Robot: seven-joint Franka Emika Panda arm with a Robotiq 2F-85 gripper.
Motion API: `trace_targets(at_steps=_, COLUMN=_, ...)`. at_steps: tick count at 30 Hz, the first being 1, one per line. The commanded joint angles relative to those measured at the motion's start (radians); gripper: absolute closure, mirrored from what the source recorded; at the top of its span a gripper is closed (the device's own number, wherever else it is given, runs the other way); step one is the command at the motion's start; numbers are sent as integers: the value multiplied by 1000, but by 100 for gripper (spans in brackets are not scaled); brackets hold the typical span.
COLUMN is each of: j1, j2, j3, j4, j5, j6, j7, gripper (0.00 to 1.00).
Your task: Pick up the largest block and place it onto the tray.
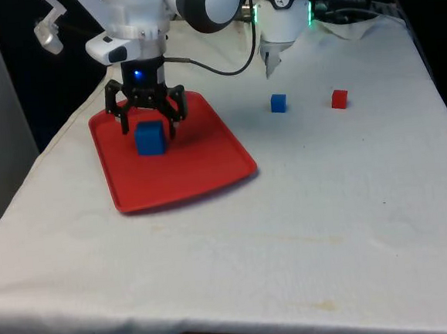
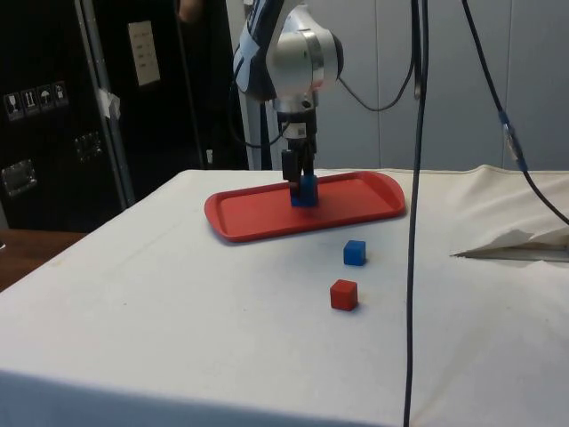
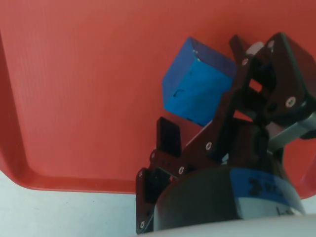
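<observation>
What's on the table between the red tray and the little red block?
The small blue block sits between the red tray and the small red block, on the white cloth, clearest in the front view.

end effector (image 2: 300,181) over red tray (image 2: 258,216) | large blue block (image 2: 306,192) on tray | small blue block (image 2: 355,253), red block (image 2: 344,294) on cloth

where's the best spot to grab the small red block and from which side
Take the small red block across two opposite upright faces, coming straight down from above with the pincer. It is a cube sitting flat on the white cloth, with its top and sides exposed. The small blue block stands apart from it, so either pair of faces looks free.
</observation>
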Motion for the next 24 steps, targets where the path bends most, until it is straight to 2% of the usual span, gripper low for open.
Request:
trace_targets(at_steps=1, j1=-3, j2=0, j3=3, j4=1, j5=1, j6=-1, j7=-3, gripper=0)
trace_targets(at_steps=4, j1=-1, j2=-2, j3=0, j4=0, j5=0, j6=-2, j7=-2, gripper=0)
trace_targets(at_steps=5, j1=7, j2=-12, j3=-12, j4=-4, j5=-6, j6=-7, j7=0, gripper=0)
trace_targets(at_steps=11, j1=35, j2=-41, j3=-53, j4=-15, j5=-17, j6=-26, j7=5, gripper=0)
trace_targets(at_steps=12, j1=23, j2=-31, j3=-39, j4=-5, j5=-6, j6=-21, j7=0, gripper=0)
trace_targets(at_steps=13, j1=39, j2=-48, j3=-60, j4=-17, j5=-21, j6=-29, j7=6, gripper=0)
trace_targets(at_steps=14, j1=46, j2=-60, j3=-70, j4=-21, j5=-27, j6=-33, j7=7, gripper=0)
trace_targets(at_steps=19, j1=64, j2=-93, j3=-99, j4=-28, j5=-46, j6=-47, j7=13, gripper=0)
trace_targets(at_steps=20, j1=71, j2=-104, j3=-109, j4=-30, j5=-51, j6=-52, j7=13, gripper=0)
trace_targets(at_steps=21, j1=56, j2=-95, j3=-91, j4=-22, j5=-34, j6=-44, j7=3, gripper=0)
trace_targets(at_steps=22, j1=71, j2=-104, j3=-109, j4=-30, j5=-51, j6=-52, j7=13, gripper=0)
trace_targets(at_steps=24, j1=82, j2=-121, j3=-127, j4=-31, j5=-61, j6=-61, j7=16, gripper=0)
